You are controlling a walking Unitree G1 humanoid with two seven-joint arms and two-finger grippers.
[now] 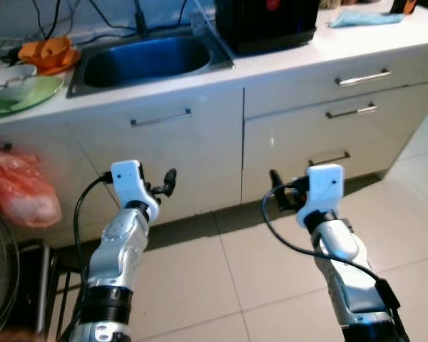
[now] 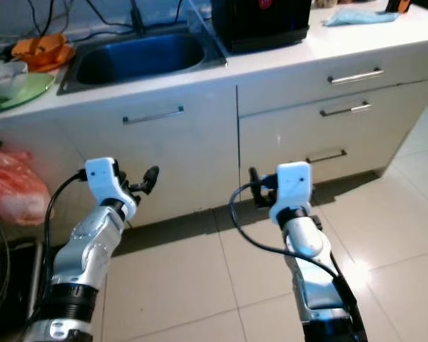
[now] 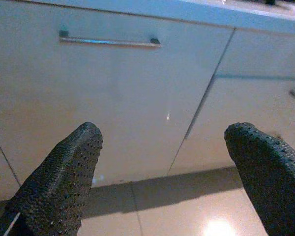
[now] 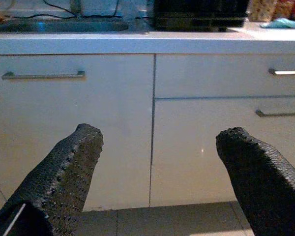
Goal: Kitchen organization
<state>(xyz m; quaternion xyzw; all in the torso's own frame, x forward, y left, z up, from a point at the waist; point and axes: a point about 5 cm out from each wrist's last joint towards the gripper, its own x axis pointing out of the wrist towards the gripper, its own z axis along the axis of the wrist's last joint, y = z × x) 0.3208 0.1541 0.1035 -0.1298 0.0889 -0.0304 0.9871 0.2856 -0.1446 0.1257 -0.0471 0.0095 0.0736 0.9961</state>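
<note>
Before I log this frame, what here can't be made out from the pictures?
- Sink bottom: its front wall hides it in the head views.
- Black appliance: top cut off by the frame edge, type unclear.
- Green plate contents: too blurred.
- Drawers and cabinet door shut: contents hidden.
- Left gripper and right gripper: open, empty.

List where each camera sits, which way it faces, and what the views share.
Left eye view: head camera, looking forward and down at the sink and white cabinets; both silver arms show, left tool, right tool.
Right eye view: the same scene, shifted slightly.
Left wrist view: along the open black fingers toward the cabinet door handle.
Right wrist view: along its open fingers toward the door and drawers.
Shared: both wrist views show that door handle.
</note>
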